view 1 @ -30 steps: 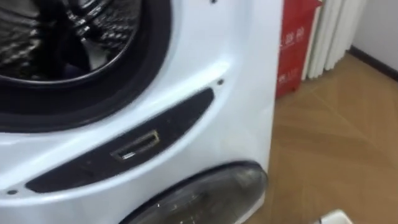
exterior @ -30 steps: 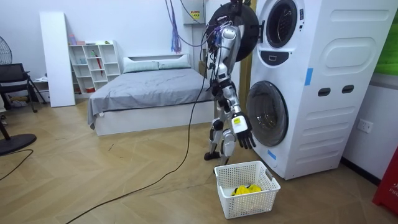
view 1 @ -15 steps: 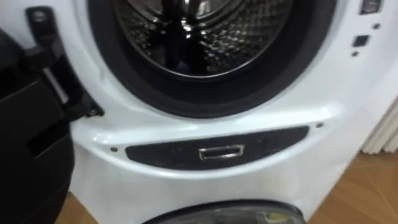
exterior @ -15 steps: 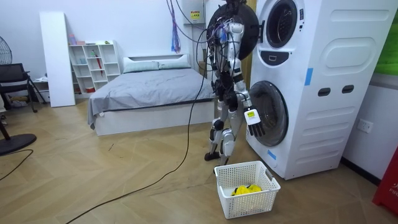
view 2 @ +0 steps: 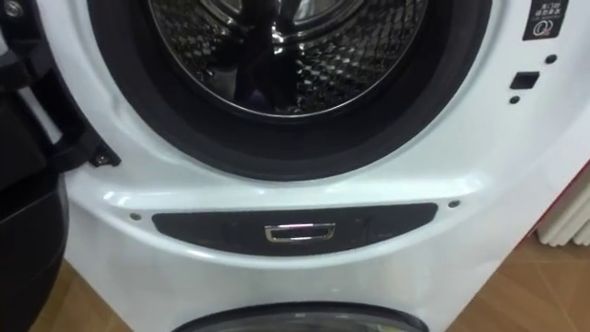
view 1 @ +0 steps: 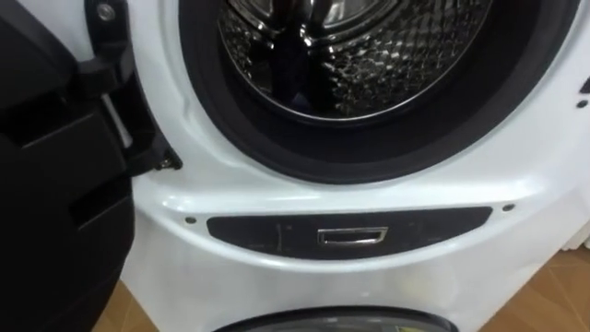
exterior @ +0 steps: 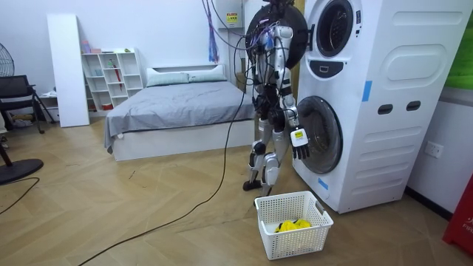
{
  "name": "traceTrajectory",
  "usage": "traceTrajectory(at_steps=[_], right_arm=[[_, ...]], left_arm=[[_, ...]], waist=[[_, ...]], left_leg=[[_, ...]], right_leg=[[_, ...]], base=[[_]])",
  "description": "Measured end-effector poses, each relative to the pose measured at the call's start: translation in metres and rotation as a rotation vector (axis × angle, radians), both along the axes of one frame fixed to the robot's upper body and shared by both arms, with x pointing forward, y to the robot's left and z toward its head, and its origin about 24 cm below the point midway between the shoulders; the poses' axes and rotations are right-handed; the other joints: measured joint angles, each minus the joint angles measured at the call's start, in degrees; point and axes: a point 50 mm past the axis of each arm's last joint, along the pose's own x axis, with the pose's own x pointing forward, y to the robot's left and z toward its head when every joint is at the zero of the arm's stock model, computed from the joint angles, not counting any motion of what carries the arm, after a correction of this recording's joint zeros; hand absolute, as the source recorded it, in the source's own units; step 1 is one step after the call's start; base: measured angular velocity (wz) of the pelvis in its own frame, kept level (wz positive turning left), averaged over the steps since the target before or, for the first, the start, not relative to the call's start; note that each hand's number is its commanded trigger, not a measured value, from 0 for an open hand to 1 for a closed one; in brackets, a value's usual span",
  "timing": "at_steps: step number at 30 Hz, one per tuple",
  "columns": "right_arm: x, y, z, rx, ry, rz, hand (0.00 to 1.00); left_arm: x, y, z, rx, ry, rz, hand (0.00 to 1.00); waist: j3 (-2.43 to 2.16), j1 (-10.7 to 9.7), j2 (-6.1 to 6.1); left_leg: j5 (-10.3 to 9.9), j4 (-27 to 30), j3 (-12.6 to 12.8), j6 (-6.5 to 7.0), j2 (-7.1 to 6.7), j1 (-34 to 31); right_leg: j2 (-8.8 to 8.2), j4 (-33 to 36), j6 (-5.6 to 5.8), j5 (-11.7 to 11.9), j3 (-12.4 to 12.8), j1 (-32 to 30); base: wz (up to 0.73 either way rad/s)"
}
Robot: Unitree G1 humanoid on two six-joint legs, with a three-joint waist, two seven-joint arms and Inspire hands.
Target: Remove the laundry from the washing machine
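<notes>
I stand facing the stacked white washing machines (exterior: 384, 96). The upper machine's round opening (view 1: 369, 138) is straight ahead, with its black door (view 1: 55, 184) swung open to my left. Inside, the perforated steel drum (view 2: 304, 46) shows with dark reflections; I cannot tell whether cloth lies in it. My right hand (exterior: 299, 142) hangs at my side in front of the lower machine's door (exterior: 319, 134), fingers relaxed and holding nothing. A yellow garment (exterior: 293, 224) lies in the white basket (exterior: 267, 229) on the floor to my right.
A dark panel with a chrome handle (view 1: 350, 237) sits under the opening. A bed (exterior: 177, 111) and a white shelf (exterior: 111, 74) stand at the room view's left. Bare wooden floor (exterior: 148, 214) surrounds the basket.
I have turned from the basket side towards the machines; my view swung left, so the drum opening is now centred. My right hand moved closer to the lower door.
</notes>
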Motion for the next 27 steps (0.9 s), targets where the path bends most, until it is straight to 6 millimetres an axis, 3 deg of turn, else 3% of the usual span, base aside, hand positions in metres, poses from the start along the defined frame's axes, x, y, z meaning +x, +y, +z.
traceTrajectory(at_steps=[5,11,12,19,21,23,24,25,26,27], right_arm=[[-0.001,0.003,-0.001,0.025,0.017,0.025,0.0],[-0.001,0.004,-0.001,0.033,0.036,0.068,0.0],[-0.003,0.004,-0.002,0.034,0.038,0.067,0.0],[0.0,0.006,-0.001,0.061,0.028,0.091,0.0],[0.003,0.007,-0.001,0.058,0.027,0.122,0.0],[0.002,0.007,-0.001,0.059,0.031,0.136,0.0],[0.003,0.006,-0.001,0.053,0.03,0.149,0.0],[0.004,0.006,-0.001,0.049,0.029,0.156,0.0],[0.008,0.004,0.0,0.04,0.023,0.168,0.0],[0.012,0.002,0.002,0.025,0.014,0.176,0.0]], left_arm=[[-0.007,0.002,-0.001,-0.004,0.036,0.04,0.0],[-0.029,0.001,-0.004,0.009,0.131,0.03,0.0],[-0.031,0.0,-0.004,0.014,0.149,0.017,0.0],[-0.034,0.001,-0.004,0.04,0.189,-0.039,0.0],[-0.034,0.003,-0.004,0.045,0.193,-0.041,0.0],[-0.031,0.005,-0.004,0.042,0.194,-0.051,0.0],[-0.023,0.003,-0.004,0.031,0.178,-0.059,0.0],[-0.02,0.002,-0.004,0.028,0.17,-0.061,0.0],[-0.013,0.0,-0.003,0.026,0.146,-0.074,0.0],[-0.005,-0.002,-0.001,0.017,0.115,-0.077,0.0]], waist=[[-0.03,1.2,-0.3],[-0.16,1.6,-0.4],[-0.37,1.5,-0.28],[-0.38,1.6,0.04],[0.04,2.0,0.14],[-0.03,2.5,-0.16],[-0.03,2.6,0.09],[-0.13,2.8,0.34],[-0.26,2.8,0.55],[-0.1,2.8,0.98]], left_leg=[[-0.2,0.1,-1.2,0.22,0.01,0.2],[-0.3,0.2,-2.0,0.13,0.04,1.0],[-0.5,0.3,-2.4,0.12,0.05,1.1],[-0.9,1.6,-2.2,-0.25,0.43,1.2],[-2.8,7.4,-2.2,-1.29,1.3,-0.5],[-3.6,15.3,-2.6,-2.46,2.05,-3.9],[-3.7,21.4,-3.1,-2.67,2.55,-7.3],[-3.7,24.1,-3.4,-2.69,3.09,-9.0],[-3.6,27.9,-3.8,-2.73,4.09,-11.3],[-3.7,32.1,-4.1,-2.76,5.4,-12.8]], right_leg=[[0.22,-0.1,0.05,-0.2,-0.1,0.6],[0.35,-0.3,-0.01,-0.1,-1.0,1.7],[0.36,-0.9,-0.01,-0.2,-1.6,2.0],[0.81,-0.7,-0.28,-0.3,-1.6,3.0],[1.43,0.7,-0.97,-0.9,-1.3,2.6],[1.75,1.5,-1.61,-1.2,-1.3,2.5],[2.33,1.2,-2.2,-1.0,-1.3,2.3],[2.43,1.2,-2.55,-0.9,-1.5,1.9],[3.07,1.6,-3.37,-0.9,-1.8,0.7],[3.35,2.4,-4.05,-1.1,-3.3,-0.1]], base=[[0.08],[0.08],[0.13],[0.02],[-0.17],[-0.15],[-0.09],[-0.14],[-0.19],[-0.32]])
